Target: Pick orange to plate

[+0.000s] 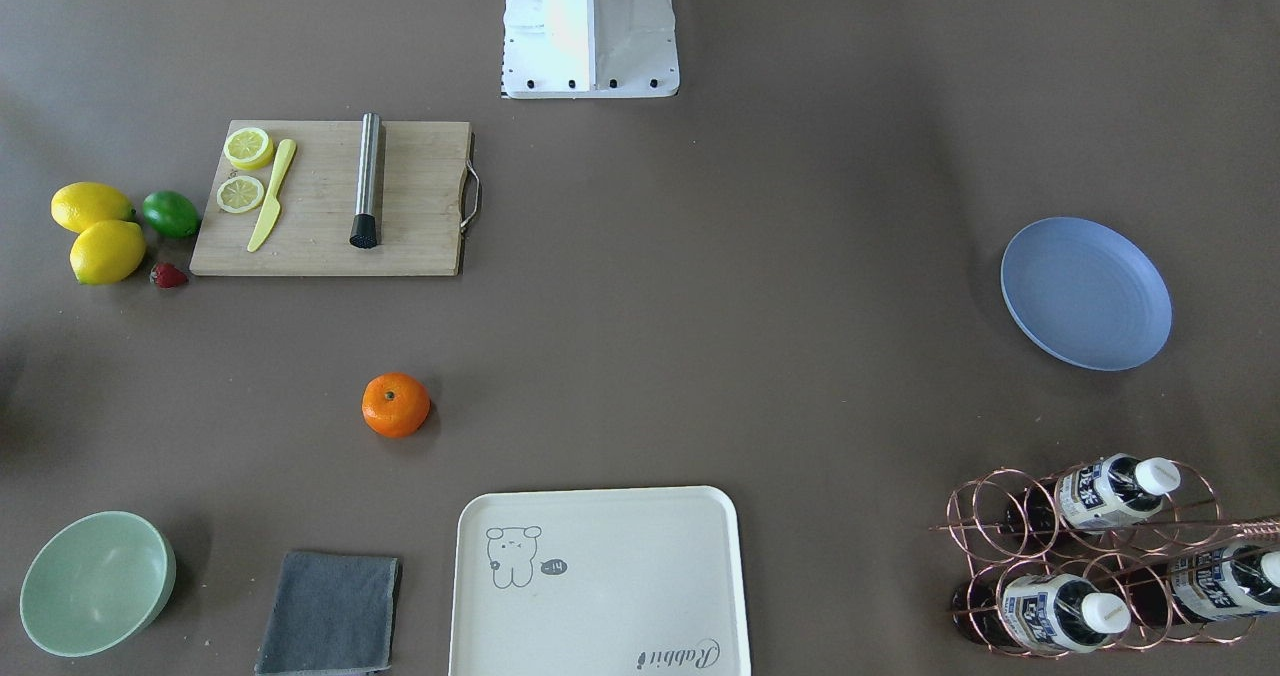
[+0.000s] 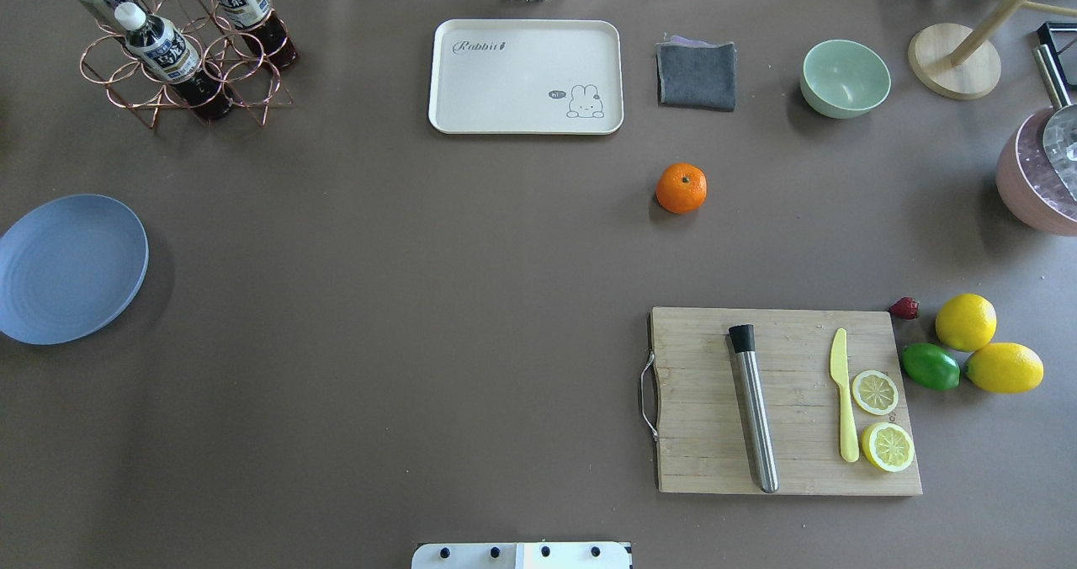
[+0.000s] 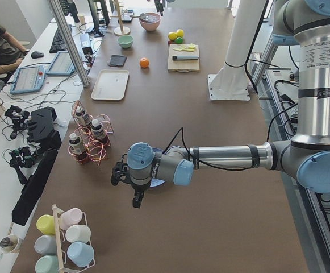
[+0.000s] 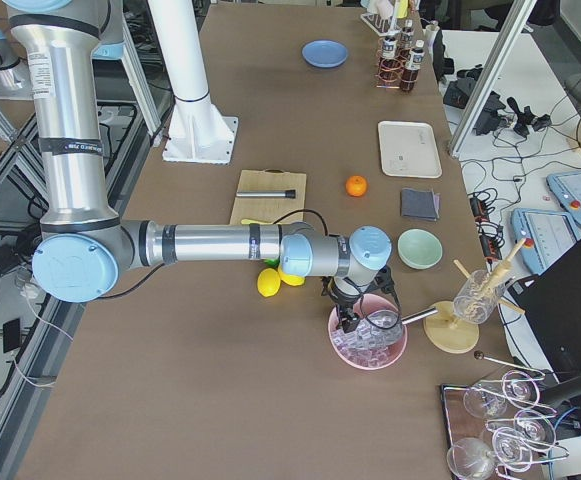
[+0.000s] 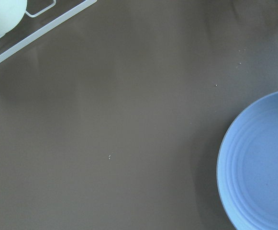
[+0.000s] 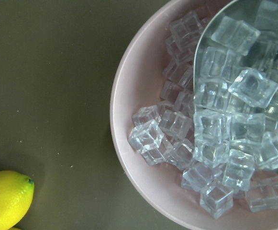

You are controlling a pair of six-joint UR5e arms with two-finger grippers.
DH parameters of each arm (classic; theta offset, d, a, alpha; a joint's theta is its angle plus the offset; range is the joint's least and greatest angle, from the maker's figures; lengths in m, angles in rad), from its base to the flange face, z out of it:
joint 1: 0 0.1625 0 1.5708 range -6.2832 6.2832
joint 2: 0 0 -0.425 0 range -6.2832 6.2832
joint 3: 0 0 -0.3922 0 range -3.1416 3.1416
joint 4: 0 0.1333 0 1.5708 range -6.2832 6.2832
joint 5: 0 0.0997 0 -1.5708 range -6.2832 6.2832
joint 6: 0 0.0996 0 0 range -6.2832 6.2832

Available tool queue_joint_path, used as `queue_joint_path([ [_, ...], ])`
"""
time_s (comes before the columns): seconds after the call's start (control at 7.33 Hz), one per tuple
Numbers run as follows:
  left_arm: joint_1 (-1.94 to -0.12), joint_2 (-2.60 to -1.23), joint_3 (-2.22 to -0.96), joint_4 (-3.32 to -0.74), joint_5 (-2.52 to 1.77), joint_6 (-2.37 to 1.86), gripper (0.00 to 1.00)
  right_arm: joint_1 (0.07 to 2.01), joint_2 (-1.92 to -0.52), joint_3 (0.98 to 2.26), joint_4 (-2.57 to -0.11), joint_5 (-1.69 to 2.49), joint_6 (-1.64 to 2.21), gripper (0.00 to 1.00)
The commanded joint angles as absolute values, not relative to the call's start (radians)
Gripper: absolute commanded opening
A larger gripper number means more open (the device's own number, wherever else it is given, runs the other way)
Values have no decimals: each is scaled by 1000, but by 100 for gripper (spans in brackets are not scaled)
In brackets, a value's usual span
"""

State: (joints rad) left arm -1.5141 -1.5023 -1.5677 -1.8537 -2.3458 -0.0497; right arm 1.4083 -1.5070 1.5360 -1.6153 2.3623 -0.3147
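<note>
The orange (image 2: 681, 188) lies alone on the brown table between the cream tray and the cutting board, and it also shows in the front view (image 1: 396, 405). At the table's far left edge lies the blue-grey plate (image 2: 67, 268), with nothing on it; its rim fills the lower right of the left wrist view (image 5: 258, 163). My left gripper (image 3: 136, 199) hangs beside the plate, and only the left side view shows it, so I cannot tell its state. Far from the orange, my right gripper (image 4: 350, 320) hovers over a pink bowl of ice; I cannot tell its state either.
A wooden cutting board (image 2: 787, 401) carries a steel muddler, a yellow knife and lemon slices. Two lemons (image 2: 966, 321), a lime (image 2: 931, 366) and a strawberry lie beside it. The cream tray (image 2: 526, 77), grey cloth (image 2: 697, 74), green bowl (image 2: 845, 78) and bottle rack (image 2: 181, 51) line the far edge.
</note>
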Motion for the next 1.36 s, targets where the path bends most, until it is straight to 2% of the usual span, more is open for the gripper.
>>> queue_joint_path([
  [0.0,-1511,-1502,-1571,-1859,-2345,-48,98,1402,-1506,1531,-1615,2362,-314,100],
  [0.27,-1509,-1488,-1568,-1899,-2347,-52,98,1396,-1505,1531,-1615,2364,-316,100],
  [0.55,-1407,-1509,-1566,-1928,-2345,-154,97,1390,-1502,1532,-1614,2371,-316,100],
  [0.95,-1295,-1509,-1397,-2278,-2344,-430,97,1378,-1502,1543,-1614,2373,-310,100],
  [1.23,-1250,-1531,-1347,-2316,-2300,-465,93,1376,-1503,1545,-1612,2376,-310,100],
])
